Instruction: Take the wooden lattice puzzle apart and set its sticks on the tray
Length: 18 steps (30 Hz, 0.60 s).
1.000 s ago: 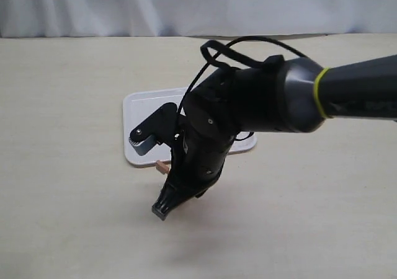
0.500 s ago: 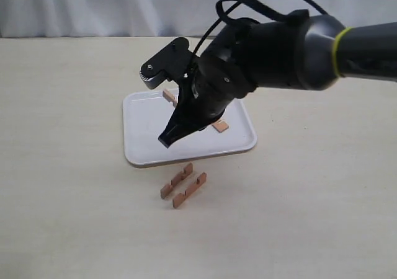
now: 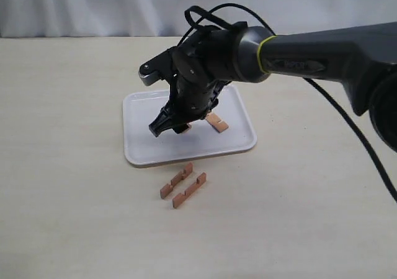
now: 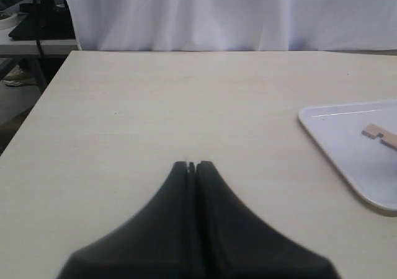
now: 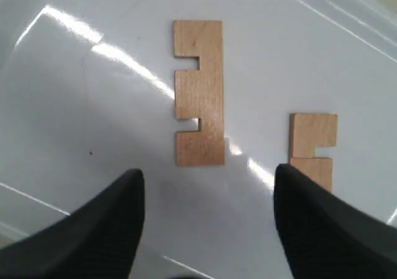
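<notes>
No interlocked lattice shows; the sticks lie apart. Two sticks [image 3: 177, 180] [image 3: 189, 190] rest side by side on the table just in front of the white tray [image 3: 139, 149]. Another stick [image 3: 217, 122] lies flat on the tray, and a second [image 3: 185, 128] peeks out behind the arm. My right gripper [image 3: 157, 129] hangs low over the tray. In the right wrist view it [image 5: 208, 186] is open and empty, with one notched stick [image 5: 199, 93] ahead of it and another [image 5: 313, 144] by one finger. My left gripper [image 4: 191, 165] is shut and empty over bare table, away from the tray [image 4: 338, 149].
The pale wooden tabletop [image 3: 74, 217] stretches around the tray on all sides. A white curtain [image 3: 93, 6] hangs behind the table's far edge. The right arm's black body and cable [image 3: 211, 62] cover the tray's far part.
The right gripper rose from the table in front of the tray, swung over the tray, and now sits lower above it. The two sticks on the table stay put.
</notes>
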Tool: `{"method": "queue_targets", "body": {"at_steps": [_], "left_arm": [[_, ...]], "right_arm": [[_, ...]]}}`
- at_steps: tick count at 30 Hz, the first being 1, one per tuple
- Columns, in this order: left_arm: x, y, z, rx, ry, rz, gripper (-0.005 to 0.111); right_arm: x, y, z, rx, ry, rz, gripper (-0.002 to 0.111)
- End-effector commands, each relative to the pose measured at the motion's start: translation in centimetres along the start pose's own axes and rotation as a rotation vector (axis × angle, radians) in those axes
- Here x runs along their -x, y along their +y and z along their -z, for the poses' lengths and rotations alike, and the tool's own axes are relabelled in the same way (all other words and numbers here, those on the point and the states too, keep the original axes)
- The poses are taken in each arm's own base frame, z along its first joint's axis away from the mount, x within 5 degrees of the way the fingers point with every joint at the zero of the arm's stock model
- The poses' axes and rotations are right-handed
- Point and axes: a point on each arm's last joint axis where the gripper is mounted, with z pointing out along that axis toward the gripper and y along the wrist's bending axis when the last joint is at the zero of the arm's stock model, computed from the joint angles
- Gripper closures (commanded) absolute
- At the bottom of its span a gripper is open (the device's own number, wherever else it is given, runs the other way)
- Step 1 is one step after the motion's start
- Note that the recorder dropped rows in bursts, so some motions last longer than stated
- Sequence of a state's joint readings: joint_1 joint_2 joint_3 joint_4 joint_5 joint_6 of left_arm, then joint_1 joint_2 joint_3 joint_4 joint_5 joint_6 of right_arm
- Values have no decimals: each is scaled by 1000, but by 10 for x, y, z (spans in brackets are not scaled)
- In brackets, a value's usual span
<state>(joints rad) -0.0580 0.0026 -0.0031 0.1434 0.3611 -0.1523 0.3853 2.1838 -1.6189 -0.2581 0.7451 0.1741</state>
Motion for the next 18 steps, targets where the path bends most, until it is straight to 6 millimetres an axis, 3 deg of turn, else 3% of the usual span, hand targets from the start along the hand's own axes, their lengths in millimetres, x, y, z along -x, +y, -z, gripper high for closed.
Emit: {"method": "queue_targets", "body": {"at_steps": [1,3,7,14,18], "left_arm": [[0,0,0,-7,-5,-5,107],[0,0,0,-7,-5,-5,107],[0,0,0,-7,-5,-5,107],[0,0,0,-7,-5,-5,107],[0,0,0,-7,-5,-5,107]], "right_arm": [[6,-7,41,-2,-31,12,45],[1,-8,60,25,26,100,46],[-14,0,72,155,131,309,46],[-62,13,50,315,236,616,46],[-78,15,36,334,224,750,46]]}}
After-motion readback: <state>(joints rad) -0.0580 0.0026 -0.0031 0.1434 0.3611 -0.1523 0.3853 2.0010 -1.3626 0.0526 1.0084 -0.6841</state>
